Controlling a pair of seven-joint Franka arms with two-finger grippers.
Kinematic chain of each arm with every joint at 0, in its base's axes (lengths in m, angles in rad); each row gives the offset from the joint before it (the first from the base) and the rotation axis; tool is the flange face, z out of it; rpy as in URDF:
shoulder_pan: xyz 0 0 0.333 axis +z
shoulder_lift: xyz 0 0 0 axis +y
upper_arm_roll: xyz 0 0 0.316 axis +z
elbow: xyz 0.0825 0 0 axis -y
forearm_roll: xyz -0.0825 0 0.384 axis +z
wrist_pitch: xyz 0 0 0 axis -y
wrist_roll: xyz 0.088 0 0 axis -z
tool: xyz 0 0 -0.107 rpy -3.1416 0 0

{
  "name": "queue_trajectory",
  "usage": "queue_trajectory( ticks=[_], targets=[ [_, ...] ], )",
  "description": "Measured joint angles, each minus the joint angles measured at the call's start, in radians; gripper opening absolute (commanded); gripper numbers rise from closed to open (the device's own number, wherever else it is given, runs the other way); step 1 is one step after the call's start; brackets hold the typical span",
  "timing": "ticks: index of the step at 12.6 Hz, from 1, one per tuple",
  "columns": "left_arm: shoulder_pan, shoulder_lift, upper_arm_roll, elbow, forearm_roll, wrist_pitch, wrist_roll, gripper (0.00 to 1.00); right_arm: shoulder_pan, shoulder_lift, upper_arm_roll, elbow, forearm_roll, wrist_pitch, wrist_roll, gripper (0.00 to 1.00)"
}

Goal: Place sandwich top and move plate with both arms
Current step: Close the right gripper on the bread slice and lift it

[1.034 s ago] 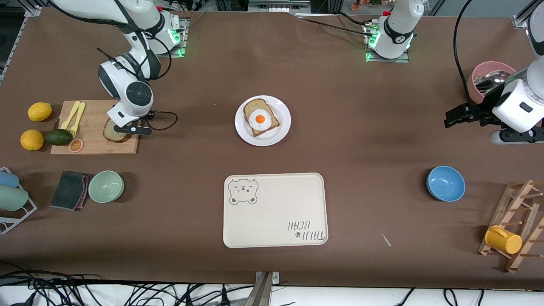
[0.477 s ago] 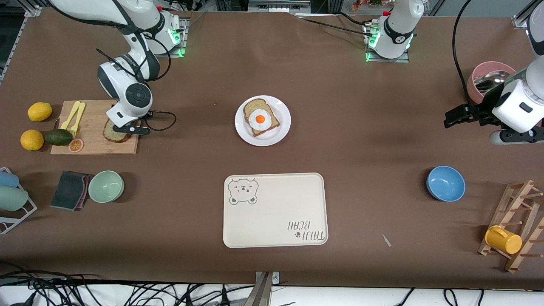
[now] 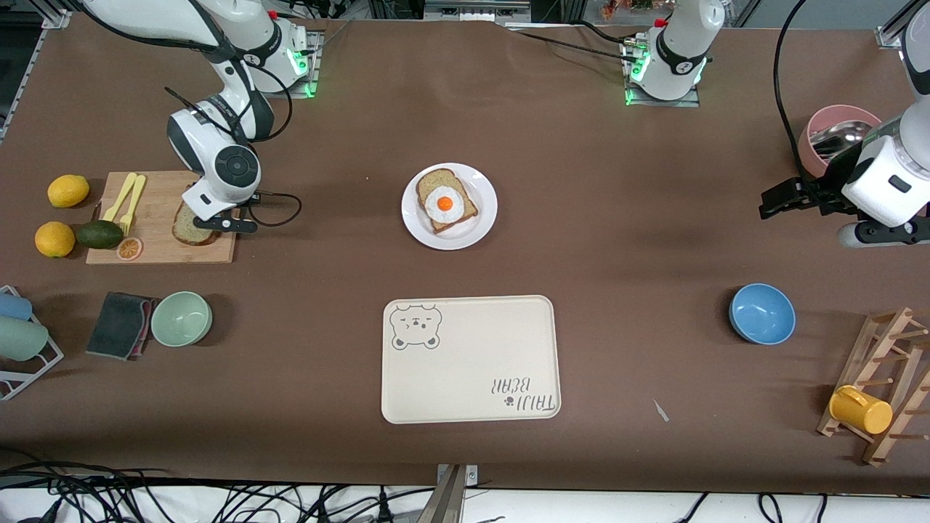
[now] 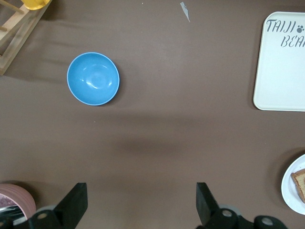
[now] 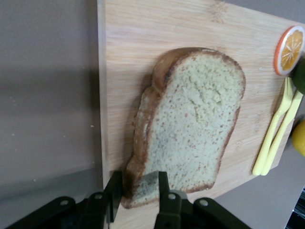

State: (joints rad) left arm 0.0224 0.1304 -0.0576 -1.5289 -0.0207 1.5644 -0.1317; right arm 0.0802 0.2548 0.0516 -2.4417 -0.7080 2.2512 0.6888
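Note:
The sandwich top (image 3: 186,228) is a brown bread slice on the wooden cutting board (image 3: 161,251) at the right arm's end of the table. In the right wrist view my right gripper (image 5: 138,180) is closing around one corner of the slice (image 5: 190,124), which lies flat on the board. In the front view the right gripper (image 3: 212,221) is low over the board. The white plate (image 3: 480,226) sits mid-table with the egg-topped bread (image 3: 445,203) on it. My left gripper (image 3: 770,205) waits open and empty over bare table beside the pink bowl; it also shows in the left wrist view (image 4: 140,191).
The cream bear tray (image 3: 465,363) lies nearer the camera than the plate. A blue bowl (image 3: 761,313), a pink bowl (image 3: 835,134) and a wooden rack with a yellow cup (image 3: 861,410) are at the left arm's end. Lemons, an avocado, yellow forks (image 3: 125,202) and a green bowl (image 3: 181,318) surround the board.
My right gripper has shifted slightly toward the lemons, and the bread slice has moved with it. The left arm has not moved.

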Motion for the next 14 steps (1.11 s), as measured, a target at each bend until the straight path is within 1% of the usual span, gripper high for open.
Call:
queue_trajectory(
  ticks=[3, 5, 11, 13, 14],
  targets=[
    [0.002, 0.0, 0.001, 0.0, 0.0, 0.0, 0.0, 1.0, -0.001, 0.005, -0.001, 0.003, 0.0, -0.001, 0.0, 0.2],
    [0.002, 0.002, 0.001, -0.001, 0.0, 0.0, 0.0, 1.0, -0.002, 0.009, -0.001, 0.008, 0.0, -0.003, 0.0, 0.0],
    [0.003, 0.005, 0.002, -0.001, 0.0, 0.001, 0.0, 1.0, -0.002, 0.012, -0.001, 0.017, 0.001, -0.018, 0.0, 0.0],
    [0.003, 0.006, 0.002, -0.001, 0.0, 0.002, 0.0, 1.0, -0.001, 0.012, 0.005, 0.048, 0.034, -0.069, 0.0, 0.0],
    [0.003, 0.006, 0.002, -0.001, 0.0, 0.006, 0.0, 1.0, -0.001, 0.012, 0.024, 0.081, 0.061, -0.123, -0.001, 0.0]
  ],
)
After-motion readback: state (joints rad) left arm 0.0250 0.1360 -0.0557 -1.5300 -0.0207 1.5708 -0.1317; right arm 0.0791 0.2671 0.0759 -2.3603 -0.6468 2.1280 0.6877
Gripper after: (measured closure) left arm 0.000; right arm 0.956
